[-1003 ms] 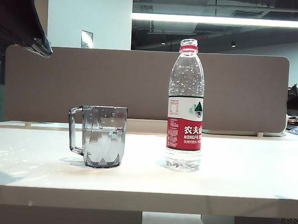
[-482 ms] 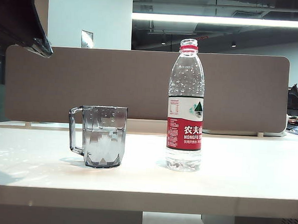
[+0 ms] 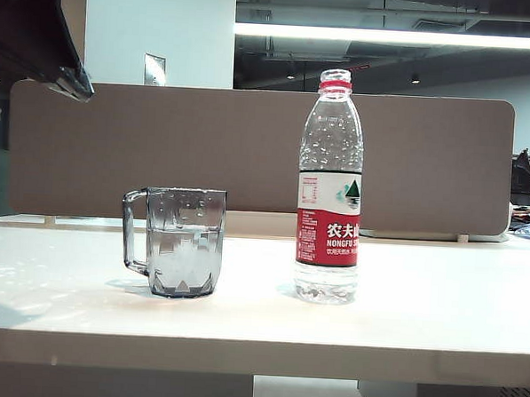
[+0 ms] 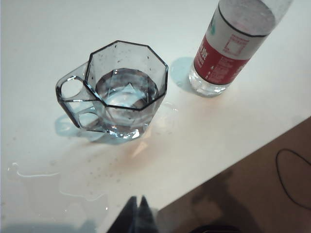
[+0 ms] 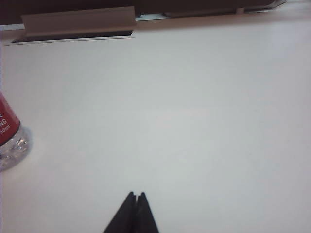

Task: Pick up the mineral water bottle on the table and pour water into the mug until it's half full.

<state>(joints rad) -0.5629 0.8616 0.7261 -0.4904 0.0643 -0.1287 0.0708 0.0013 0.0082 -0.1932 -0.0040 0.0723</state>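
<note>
Clear plastic mineral water bottle [image 3: 329, 189] stands upright on the table [image 3: 437, 305], right of centre in the exterior view, uncapped, red neck ring and red-and-white label facing the camera. Only a shallow layer of water shows at its base. Nothing touches it.

The mug [image 3: 181, 241], grey-tinted and faceted, sits to the bottle's left, near it but apart, handle pointing away from the bottle. Water [image 4: 127, 90] is in it; from the side the level reads around the middle of the mug. The left wrist view shows the mug [image 4: 121, 90] from above with the bottle [image 4: 228, 51] close beside it, both set near the table's front edge.

Spilled water [image 4: 73, 187]: a thin puddle and scattered droplets on the tabletop in front of the mug, toward the table edge.

Left gripper [image 4: 137, 200]: fingertips pressed together, nothing between them, hovering above the table edge on the near side of the mug, clear of mug and bottle.

Right gripper [image 5: 135, 195]: fingertips together too, holding nothing, over bare tabletop. The bottle's base [image 5: 9, 141] sits at the edge of that view, well apart from the tips.

Only the left gripper is identifiable in the exterior view. A beige partition panel [image 3: 161, 149] runs behind the table.
</note>
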